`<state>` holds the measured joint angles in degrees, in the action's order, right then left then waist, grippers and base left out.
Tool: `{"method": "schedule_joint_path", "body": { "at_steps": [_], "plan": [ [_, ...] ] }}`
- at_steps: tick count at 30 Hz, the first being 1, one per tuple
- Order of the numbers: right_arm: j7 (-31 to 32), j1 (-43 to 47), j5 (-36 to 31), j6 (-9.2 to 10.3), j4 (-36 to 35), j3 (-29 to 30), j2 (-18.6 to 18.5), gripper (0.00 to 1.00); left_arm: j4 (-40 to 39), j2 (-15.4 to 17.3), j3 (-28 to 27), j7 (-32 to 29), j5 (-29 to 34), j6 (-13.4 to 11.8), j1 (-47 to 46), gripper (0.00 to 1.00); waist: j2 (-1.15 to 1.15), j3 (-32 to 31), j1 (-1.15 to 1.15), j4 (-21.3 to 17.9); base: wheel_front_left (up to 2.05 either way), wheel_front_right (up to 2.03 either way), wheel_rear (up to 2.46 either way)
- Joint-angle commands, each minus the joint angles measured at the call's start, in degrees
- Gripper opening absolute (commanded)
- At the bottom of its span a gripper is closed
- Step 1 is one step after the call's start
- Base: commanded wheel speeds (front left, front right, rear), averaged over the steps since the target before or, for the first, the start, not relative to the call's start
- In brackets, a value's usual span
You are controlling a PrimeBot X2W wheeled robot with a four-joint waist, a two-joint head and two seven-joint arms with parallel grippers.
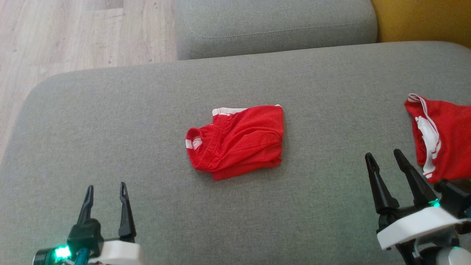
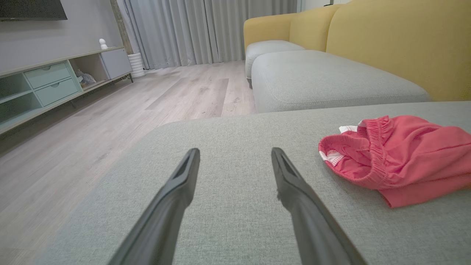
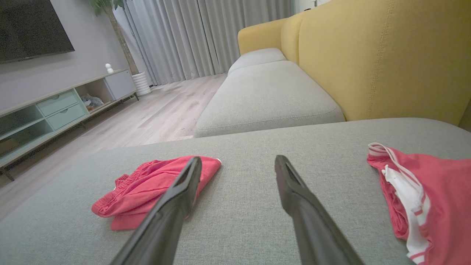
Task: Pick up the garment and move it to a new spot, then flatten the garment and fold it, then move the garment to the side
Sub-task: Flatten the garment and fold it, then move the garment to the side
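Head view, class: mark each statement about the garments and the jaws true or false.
1. The middle red garment lies on the grey cushion. True.
2. The left jaws hold it. False: they stand open, apart from it, empty.
3. A striped red garment lies by the right jaws. True.
4. The right jaws are shut. False: they stand open.
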<state>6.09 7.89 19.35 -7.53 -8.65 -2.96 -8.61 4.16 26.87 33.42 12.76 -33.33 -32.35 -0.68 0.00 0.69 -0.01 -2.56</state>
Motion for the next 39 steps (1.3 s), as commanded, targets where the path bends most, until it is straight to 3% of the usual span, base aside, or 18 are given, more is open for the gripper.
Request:
{"method": "schedule_joint_path", "body": {
  "at_steps": [1, 17, 27, 31, 39],
  "plan": [
    [0.21, -1.16, -0.46, 0.04, -2.54, -0.9, -0.6, 1.0, -1.03, 1.88, -2.73, 0.83, -0.79, -0.26, -1.95, 1.0, 0.0, -0.12, 0.01, -0.03, 0.0, 0.0, 0.0],
    [0.84, -2.29, 0.3, 0.04, -2.2, -1.07, -1.0, 1.0, -1.32, 1.45, -2.98, 1.15, -0.77, -0.82, -2.26, 1.0, 0.0, 0.47, 0.01, -0.36, 0.0, 0.0, 0.0],
    [1.28, -4.29, 1.4, 0.04, -0.98, -0.33, -2.17, 1.0, -1.48, 0.96, -3.44, 1.61, 0.04, -0.2, -4.51, 1.0, 0.0, 3.01, 0.01, 1.72, 0.0, 0.0, 0.0],
    [1.7, -7.46, 2.7, 0.04, 1.78, -0.41, -3.13, 1.0, -1.67, 0.04, -3.61, 1.85, 1.07, 0.45, -7.12, 1.0, 0.0, 6.01, 0.01, 3.57, 0.0, 0.0, 0.0],
    [3.21, -17.92, 7.83, 0.04, 13.89, -5.41, -3.84, 1.0, -2.36, -3.63, -3.58, 2.18, 4.05, 2.23, -12.08, 1.0, 0.0, 11.18, 0.01, 8.14, 0.0, 0.0, 0.0]
  ]
}}
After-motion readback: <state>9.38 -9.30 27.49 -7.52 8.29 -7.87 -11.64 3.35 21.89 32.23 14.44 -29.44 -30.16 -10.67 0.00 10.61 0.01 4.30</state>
